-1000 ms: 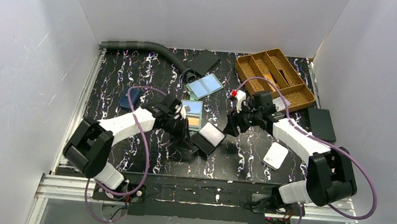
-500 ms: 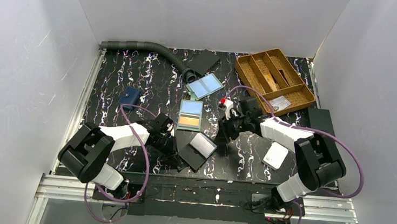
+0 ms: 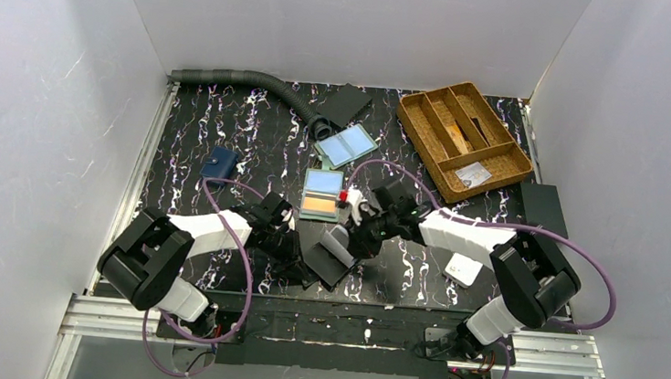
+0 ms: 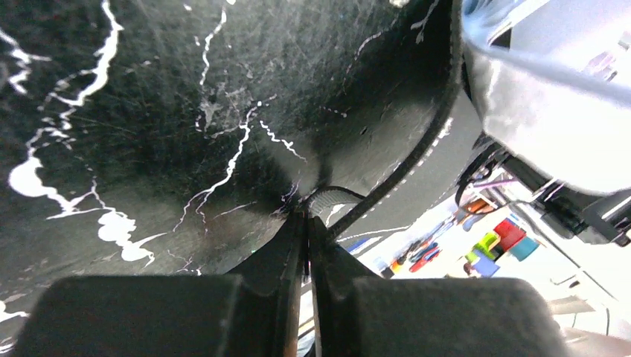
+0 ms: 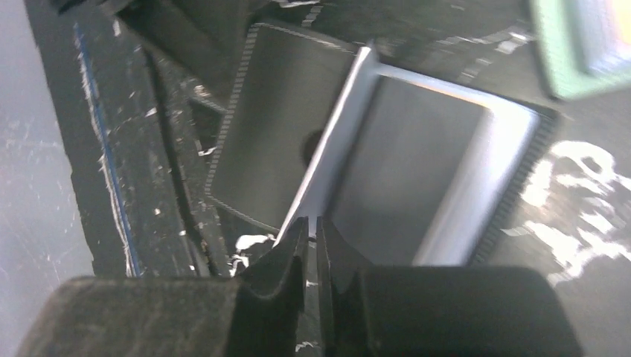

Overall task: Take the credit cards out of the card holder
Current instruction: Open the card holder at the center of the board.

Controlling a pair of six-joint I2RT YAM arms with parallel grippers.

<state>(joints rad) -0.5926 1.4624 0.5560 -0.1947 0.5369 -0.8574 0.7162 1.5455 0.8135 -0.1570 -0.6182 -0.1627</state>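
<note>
The top camera sat high above and behind the arms (image 3: 210, 220). It looked down on the whole table (image 3: 255, 127) from far off. The left wrist camera sat very close to the table top and looked low across it. The right wrist camera looked down, very close, at an open black wallet (image 5: 275, 126). The top view showed that wallet too, by the near edge.

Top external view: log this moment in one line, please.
left gripper: shut on black holder | right gripper: pushing up pale inner flap | grey-green holder: untouched
</note>
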